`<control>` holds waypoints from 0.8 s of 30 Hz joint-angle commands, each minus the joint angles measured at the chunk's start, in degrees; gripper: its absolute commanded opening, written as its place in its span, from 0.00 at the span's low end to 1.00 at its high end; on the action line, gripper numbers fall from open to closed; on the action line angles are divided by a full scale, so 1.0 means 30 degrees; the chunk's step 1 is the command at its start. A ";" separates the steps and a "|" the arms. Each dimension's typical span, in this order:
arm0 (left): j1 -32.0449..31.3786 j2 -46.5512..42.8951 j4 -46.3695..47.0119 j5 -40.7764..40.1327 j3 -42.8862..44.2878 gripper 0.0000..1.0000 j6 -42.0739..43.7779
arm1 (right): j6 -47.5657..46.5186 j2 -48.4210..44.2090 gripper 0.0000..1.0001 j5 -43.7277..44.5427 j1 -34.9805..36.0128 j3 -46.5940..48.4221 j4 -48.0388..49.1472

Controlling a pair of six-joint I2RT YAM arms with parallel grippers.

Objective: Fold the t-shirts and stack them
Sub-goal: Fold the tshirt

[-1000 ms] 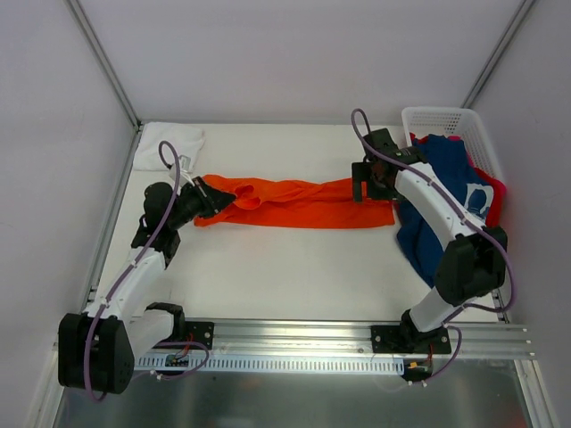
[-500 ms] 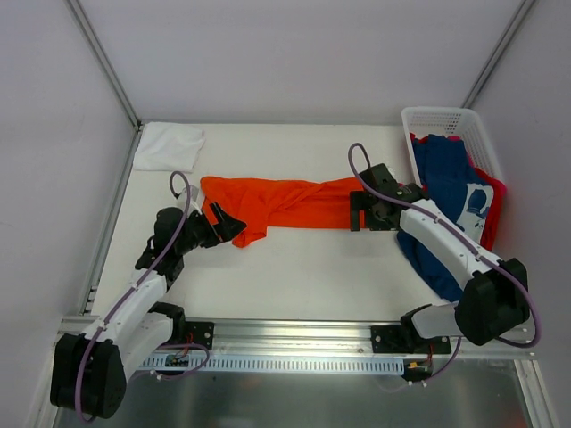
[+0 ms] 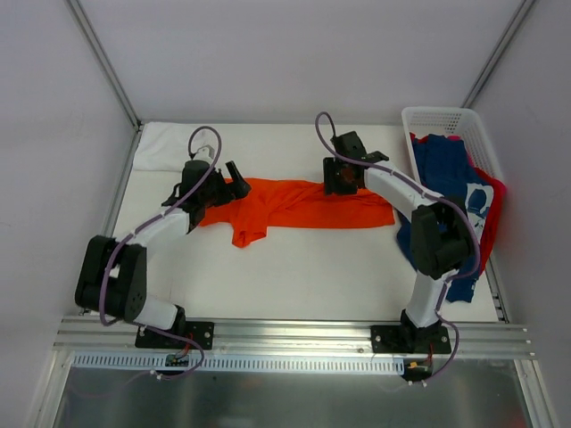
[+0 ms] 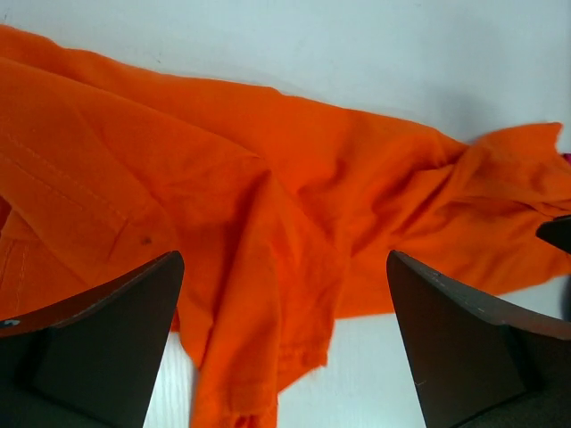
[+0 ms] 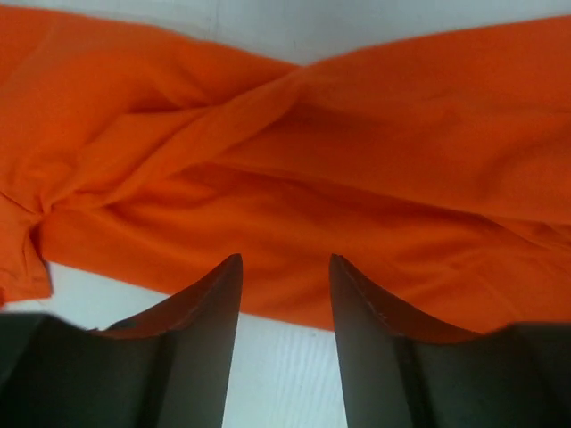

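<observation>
Both arms are being stretched toward the far edge of the table (image 3: 294, 267). The left gripper (image 3: 236, 178), fingers spread wide, is being held over the left end of the orange t-shirt (image 3: 294, 203), which is lying rumpled across the middle. The right gripper (image 3: 344, 185), jaws half-narrowed and pinching nothing, is being held over the shirt's far edge. A white t-shirt (image 3: 165, 147) is lying in the far left corner. A navy t-shirt (image 3: 446, 169) and a pink-red t-shirt (image 3: 496, 192) are being draped from the basket (image 3: 437, 116) at the far right corner.
</observation>
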 commanded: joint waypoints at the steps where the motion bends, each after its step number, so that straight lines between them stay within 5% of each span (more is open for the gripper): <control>1: 0.0467 0.2342 0.0260 -0.0479 0.1718 0.99 0.1027 | -0.0073 0.1225 0.45 -0.2018 -0.0716 0.1589 0.0240; 2: 0.0556 0.3334 0.0260 -0.0360 0.2214 0.99 0.1056 | 0.0015 0.1431 0.30 -0.2281 -0.0835 0.1533 0.0357; 5: 0.0966 0.4773 0.0347 -0.0037 0.2775 0.96 0.1202 | 0.0396 0.1930 0.14 -0.2606 -0.1275 0.0861 0.1146; 14: 0.1670 0.6918 -0.1727 0.1048 0.4006 0.63 0.0823 | 0.2124 0.0644 0.08 -0.3776 -0.1540 -0.3737 0.3547; 24: 0.1290 0.4547 -0.5071 -0.0007 0.0877 0.81 -0.0232 | 0.4380 -0.5095 0.05 -0.4480 -0.1306 -1.2964 0.7183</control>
